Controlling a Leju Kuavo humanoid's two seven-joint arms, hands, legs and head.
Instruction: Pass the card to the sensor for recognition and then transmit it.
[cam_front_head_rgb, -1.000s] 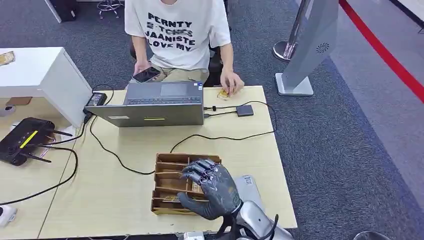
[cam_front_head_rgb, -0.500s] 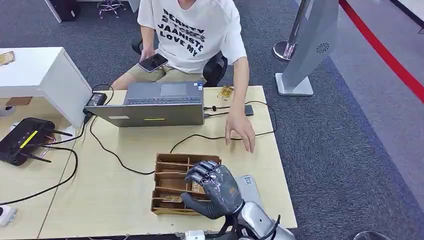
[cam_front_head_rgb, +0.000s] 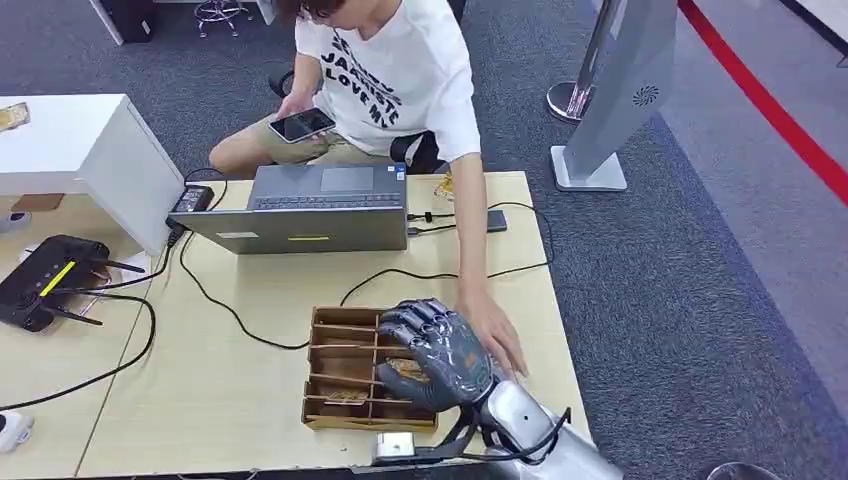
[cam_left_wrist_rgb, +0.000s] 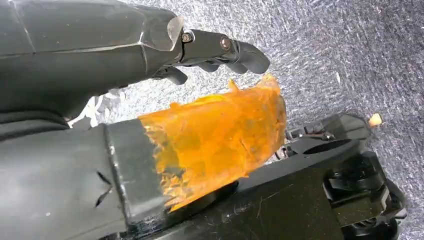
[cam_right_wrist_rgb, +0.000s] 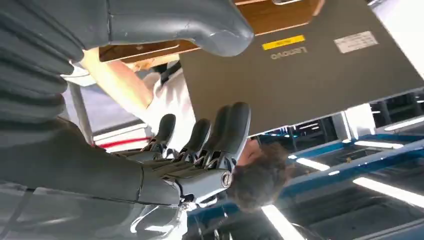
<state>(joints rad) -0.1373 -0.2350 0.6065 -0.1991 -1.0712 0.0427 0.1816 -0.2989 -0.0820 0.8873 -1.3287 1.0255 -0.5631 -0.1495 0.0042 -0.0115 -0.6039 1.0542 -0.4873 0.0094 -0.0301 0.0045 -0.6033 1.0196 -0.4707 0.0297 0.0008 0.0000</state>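
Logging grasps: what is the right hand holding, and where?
Nothing: the right hand hovers open over the wooden tray, fingers apart.

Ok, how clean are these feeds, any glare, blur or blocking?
Head view: even light, sharp, though the right hand covers part of the wooden tray. Right wrist view: turned, bright ceiling strips flare, the laptop lid readable. Left wrist view: the orange-wrapped thumb close up, carpet behind grainy.

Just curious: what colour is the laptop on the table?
Grey laptop, with a small yellow sticker; head view shows it best.
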